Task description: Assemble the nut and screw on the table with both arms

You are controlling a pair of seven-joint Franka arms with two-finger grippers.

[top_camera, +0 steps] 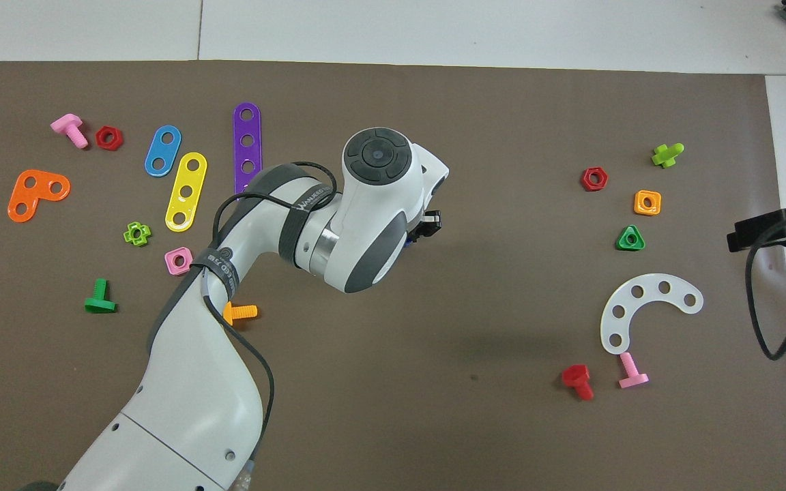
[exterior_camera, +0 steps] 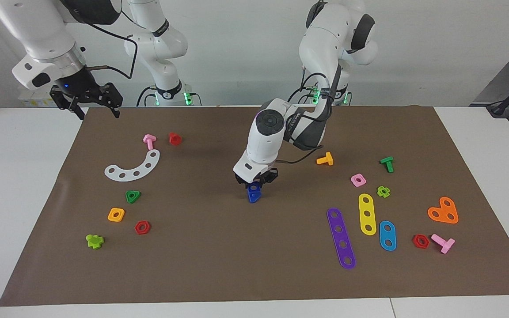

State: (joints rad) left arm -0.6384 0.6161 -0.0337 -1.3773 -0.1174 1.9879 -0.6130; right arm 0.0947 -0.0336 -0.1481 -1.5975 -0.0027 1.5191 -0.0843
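Note:
In the facing view, one dark-blue piece [exterior_camera: 253,193] stands on the brown mat [exterior_camera: 219,256] at the middle of the table [exterior_camera: 24,176]. It looks like the nut, its hole showing on top, joined to the triangular-headed screw below. My left gripper [exterior_camera: 256,182] is down on it, shut around its upper part. In the overhead view the left arm's wrist hides all but a blue sliver [top_camera: 408,239] beside the gripper [top_camera: 428,225]. My right gripper [exterior_camera: 90,104] waits, open and empty, raised over the mat's edge at the right arm's end; it also shows in the overhead view [top_camera: 772,230].
Toward the right arm's end lie a white curved strip [exterior_camera: 133,168], pink screw [exterior_camera: 149,141], red screw [exterior_camera: 174,138], green triangular nut [exterior_camera: 132,196] and orange square nut [exterior_camera: 116,214]. Toward the left arm's end lie an orange screw [exterior_camera: 325,159], pink square nut [exterior_camera: 358,179] and purple strip [exterior_camera: 341,238].

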